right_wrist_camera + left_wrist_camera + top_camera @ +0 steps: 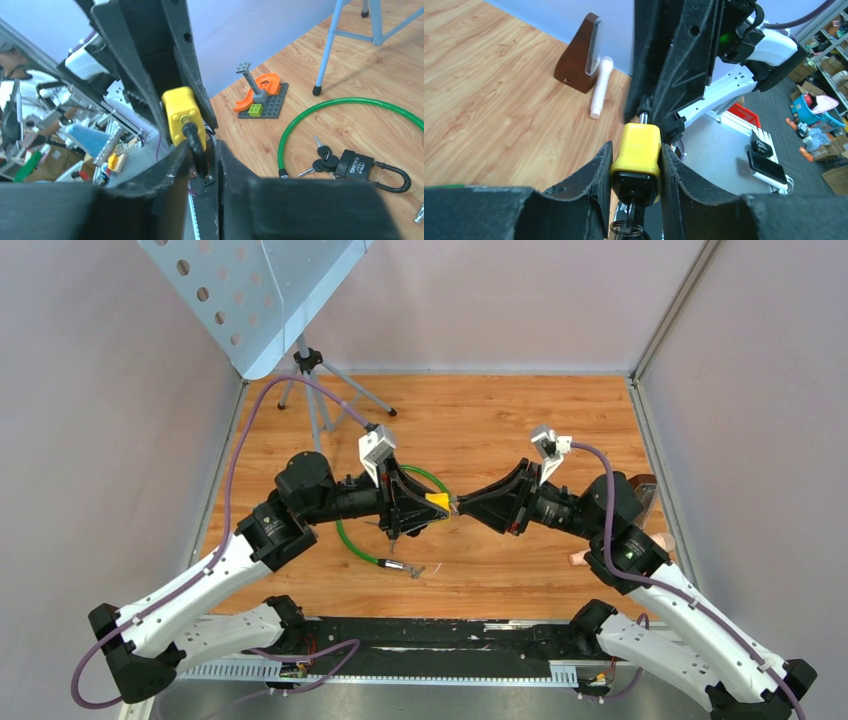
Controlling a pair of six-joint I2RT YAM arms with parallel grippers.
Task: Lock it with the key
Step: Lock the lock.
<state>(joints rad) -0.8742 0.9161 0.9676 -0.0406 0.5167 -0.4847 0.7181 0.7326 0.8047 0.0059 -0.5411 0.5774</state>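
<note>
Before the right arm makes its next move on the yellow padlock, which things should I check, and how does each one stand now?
1. Yellow padlock clamped in the left gripper: ok.
2. Right gripper closed on the black piece that sticks out of the padlock: no, it is opening.
3. That piece is the key, fully seated: cannot tell.
4. Shackle pushed home: cannot tell, it is hidden.
5. Green cable and black padlock with its keys lie on the table, held by neither gripper: ok.
</note>
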